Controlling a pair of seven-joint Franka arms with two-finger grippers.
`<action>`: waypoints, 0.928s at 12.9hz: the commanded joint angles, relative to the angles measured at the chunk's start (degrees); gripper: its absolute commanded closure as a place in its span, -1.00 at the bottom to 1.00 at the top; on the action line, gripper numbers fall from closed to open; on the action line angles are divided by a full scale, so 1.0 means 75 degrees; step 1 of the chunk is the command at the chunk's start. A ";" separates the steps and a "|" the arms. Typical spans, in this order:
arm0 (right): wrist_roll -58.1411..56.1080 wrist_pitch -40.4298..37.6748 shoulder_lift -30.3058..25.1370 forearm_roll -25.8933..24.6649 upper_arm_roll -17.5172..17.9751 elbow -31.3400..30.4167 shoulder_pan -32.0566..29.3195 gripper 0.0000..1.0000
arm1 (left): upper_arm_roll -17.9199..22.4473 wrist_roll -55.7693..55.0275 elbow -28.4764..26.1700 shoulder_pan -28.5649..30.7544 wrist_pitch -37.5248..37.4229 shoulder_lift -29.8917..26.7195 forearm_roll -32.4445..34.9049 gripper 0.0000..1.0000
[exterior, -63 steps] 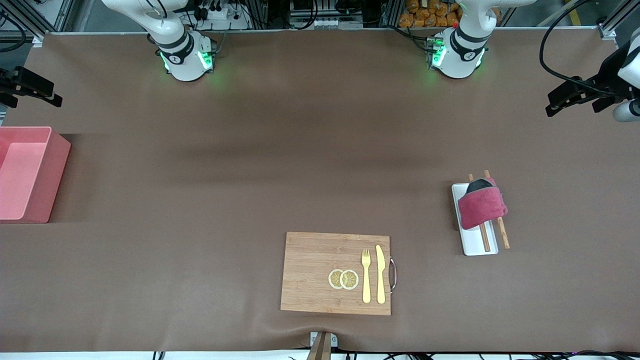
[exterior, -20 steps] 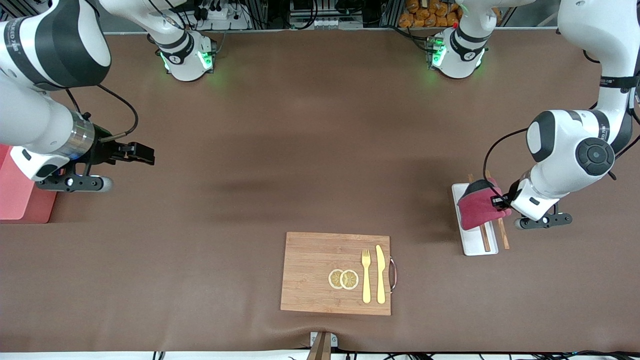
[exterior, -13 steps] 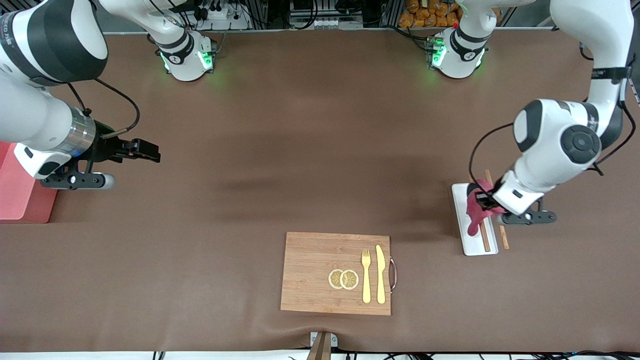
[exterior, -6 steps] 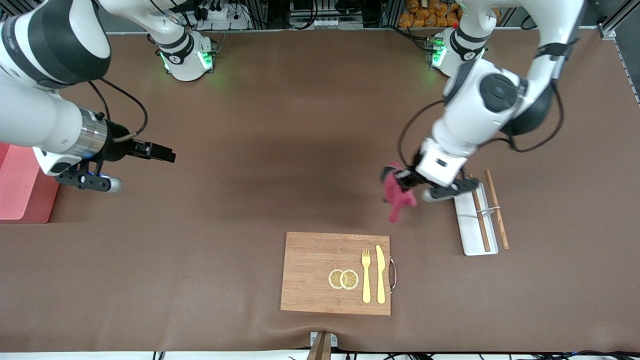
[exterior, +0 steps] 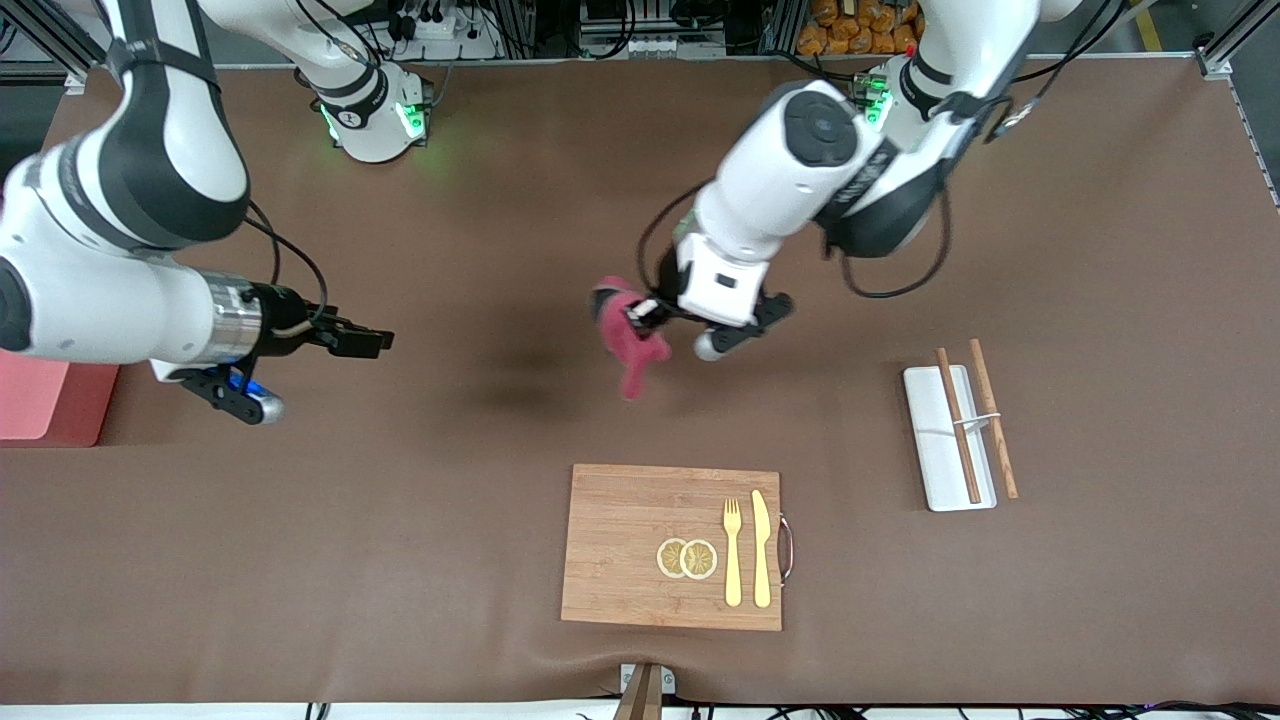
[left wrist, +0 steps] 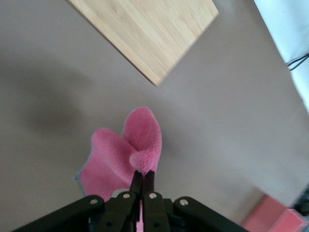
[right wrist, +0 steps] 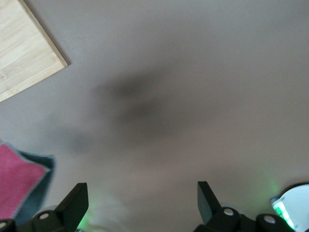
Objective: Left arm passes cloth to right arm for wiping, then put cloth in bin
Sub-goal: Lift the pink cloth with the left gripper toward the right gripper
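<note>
cloth: crimson-pink | bin: pink | tray: white | cutlery: gold (fork, knife) | counter: brown

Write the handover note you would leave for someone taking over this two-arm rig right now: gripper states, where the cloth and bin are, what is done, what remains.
Left gripper: shut on the cloth, up in the air over bare table, above the middle.
Right gripper: open, empty, over the table toward the right arm's end, pointing toward the cloth.
Bin: at the right arm's end of the table, mostly hidden by that arm.
White tray with chopsticks: cloth no longer on it.
Done: cloth picked up and carried toward the middle.
Left: hand the cloth to the right gripper, wipe, then drop the cloth in the bin.
</note>
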 commanded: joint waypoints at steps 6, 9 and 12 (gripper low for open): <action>0.0458 0.1119 -0.0212 0.2492 0.0001 -0.2064 -0.0288 -1.00 | 0.0726 -0.3799 0.0820 -0.1387 0.3107 0.1525 -0.0052 1.00; 0.0458 0.2266 -0.0083 0.3162 0.0013 -0.2183 0.0026 -1.00 | 0.1101 -0.4784 0.1184 -0.1740 0.3167 0.1819 -0.0075 1.00; 0.0365 0.2797 0.0221 0.3478 0.0013 -0.2171 0.0145 -1.00 | 0.1091 -0.5512 0.1208 -0.1787 0.3342 0.1901 -0.0099 1.00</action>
